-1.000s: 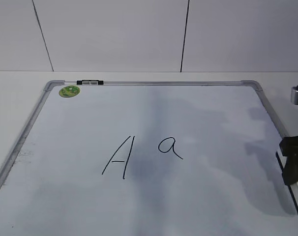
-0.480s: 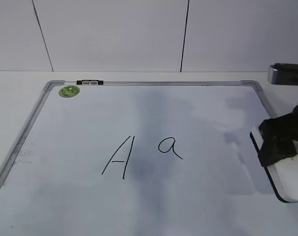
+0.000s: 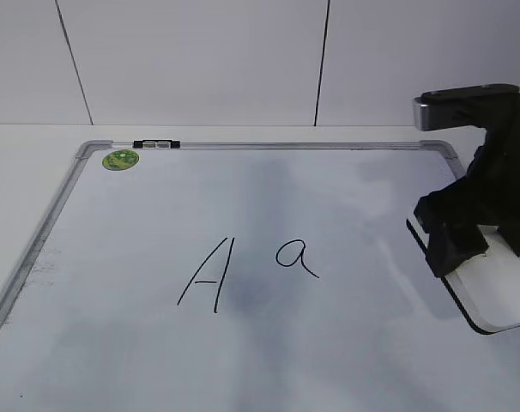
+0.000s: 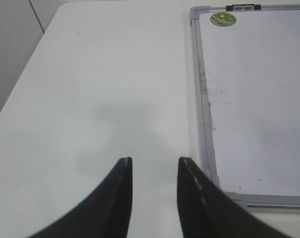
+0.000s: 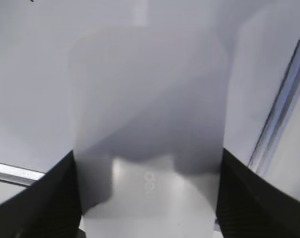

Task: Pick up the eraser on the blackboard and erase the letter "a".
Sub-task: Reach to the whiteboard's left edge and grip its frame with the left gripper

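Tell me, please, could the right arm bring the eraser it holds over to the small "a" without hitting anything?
Probably yes. The right pincer grips the eraser at the blackboard's right side, and only bare board lies between it and the letter "a". The capital A sits beyond it.

The blackboard (image 3: 269,343) is actually a smooth white board with a slight sheen, framed in brushed grey metal with what look like plastic corner caps. The eraser (image 3: 497,292) looks like smooth white plastic with a dark layer underneath. The right claw (image 3: 466,236) fingers are matte black, and the bench (image 4: 100,74) is plain matte white.
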